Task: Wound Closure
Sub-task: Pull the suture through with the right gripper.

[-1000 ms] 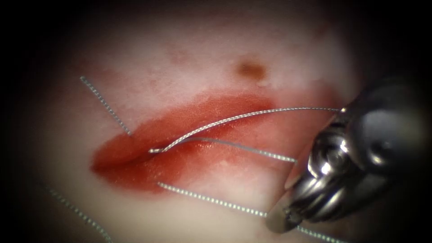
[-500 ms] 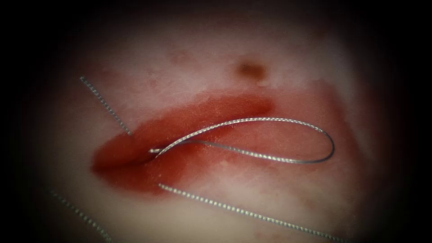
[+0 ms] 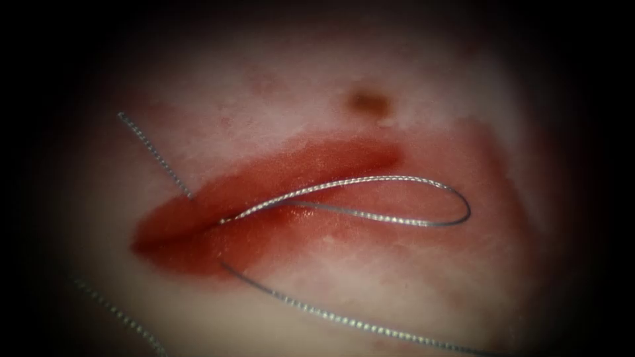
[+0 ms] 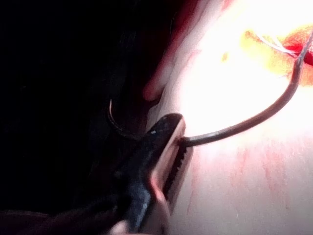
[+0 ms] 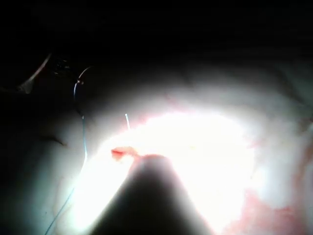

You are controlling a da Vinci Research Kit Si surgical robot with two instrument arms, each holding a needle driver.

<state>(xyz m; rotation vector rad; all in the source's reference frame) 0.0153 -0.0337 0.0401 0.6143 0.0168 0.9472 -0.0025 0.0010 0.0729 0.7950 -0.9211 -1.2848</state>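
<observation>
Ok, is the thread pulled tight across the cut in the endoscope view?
No, the thread lies in a slack loop on the tissue.

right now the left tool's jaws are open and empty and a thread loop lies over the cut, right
No: the left wrist view shows the left tool shut on the needle, partway along its curve, outside the tissue. The thread loop does lie over the cut.

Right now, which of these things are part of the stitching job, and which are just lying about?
In the job: tissue with its cut; thread looped over the cut; the thread's tail end, running into the tissue at the cut's edge; needle, gripped partway along its curve by the left tool, whether in the tissue unclear; right tool, hold unclear.
Lying about: red fluid; brown spot.
</observation>
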